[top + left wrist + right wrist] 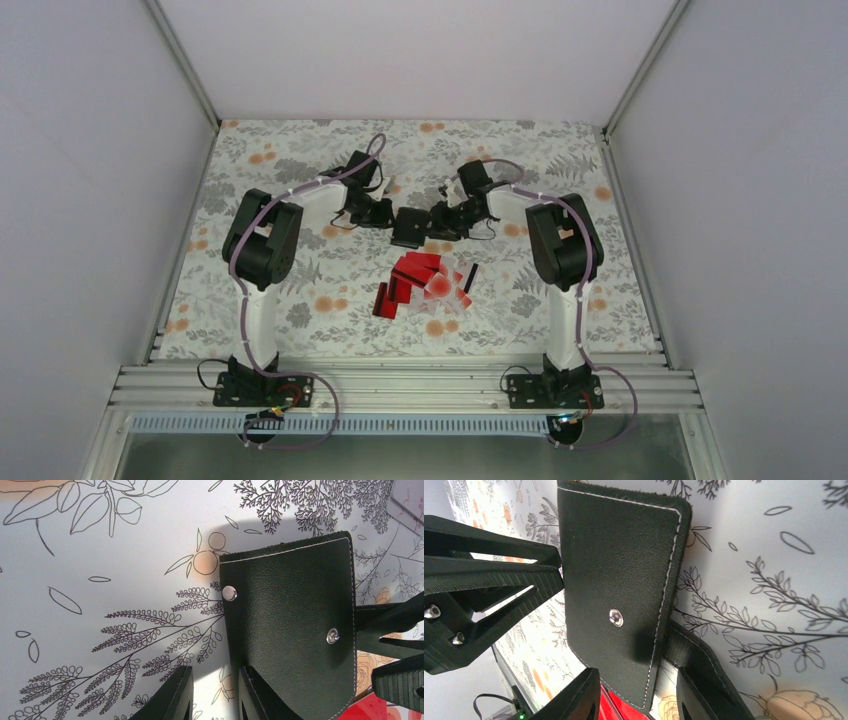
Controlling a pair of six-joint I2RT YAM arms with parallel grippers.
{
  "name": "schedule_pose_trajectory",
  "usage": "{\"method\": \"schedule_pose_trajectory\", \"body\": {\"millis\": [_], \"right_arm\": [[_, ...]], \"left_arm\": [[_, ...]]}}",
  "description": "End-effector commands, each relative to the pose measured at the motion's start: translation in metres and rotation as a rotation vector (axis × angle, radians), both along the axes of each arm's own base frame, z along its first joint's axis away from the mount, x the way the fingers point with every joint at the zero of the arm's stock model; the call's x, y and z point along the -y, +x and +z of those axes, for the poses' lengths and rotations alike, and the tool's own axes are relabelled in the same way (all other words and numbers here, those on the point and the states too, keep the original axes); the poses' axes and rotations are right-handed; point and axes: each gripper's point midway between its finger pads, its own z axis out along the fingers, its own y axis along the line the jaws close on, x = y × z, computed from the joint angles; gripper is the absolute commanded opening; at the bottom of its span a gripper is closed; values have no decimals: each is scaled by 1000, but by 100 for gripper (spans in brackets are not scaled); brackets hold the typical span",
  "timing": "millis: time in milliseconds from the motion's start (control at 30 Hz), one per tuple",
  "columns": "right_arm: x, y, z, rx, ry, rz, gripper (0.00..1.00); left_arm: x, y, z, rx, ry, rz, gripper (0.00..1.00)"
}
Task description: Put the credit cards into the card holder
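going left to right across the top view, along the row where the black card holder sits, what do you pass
left arm, left gripper, card holder, right gripper, right arm; the credit cards lie nearer, overlapping that middle stretch, so they are left out

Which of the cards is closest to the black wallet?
The bright red card on the far side, facing the card holder; the whitish red-dot cards lie farther from it.

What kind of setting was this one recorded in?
Likely a lab robot cell: plain white walls on aluminium posts, left arm and right arm bolted to an aluminium rail, and a floral tablecloth as work surface.
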Motion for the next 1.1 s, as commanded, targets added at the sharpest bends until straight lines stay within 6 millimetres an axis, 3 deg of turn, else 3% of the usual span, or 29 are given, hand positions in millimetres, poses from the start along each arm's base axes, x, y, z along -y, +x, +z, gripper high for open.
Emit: {"method": "schedule_pose_trajectory", "body": {"millis": [0, 333, 667, 1067], "right_arm": [[-3, -3, -12, -31, 40, 8, 40], [-11, -7, -11, -55, 110, 26, 39], [-17, -1, 20, -22, 157, 43, 40], [-24, 0, 41, 3, 183, 62, 39]], "left_arm": [[4, -8, -8, -26, -10, -31, 25], [8, -12, -8, -36, -23, -40, 25], [9, -13, -4, -35, -34, -33, 25], [12, -9, 6, -31, -49, -27, 25]]}}
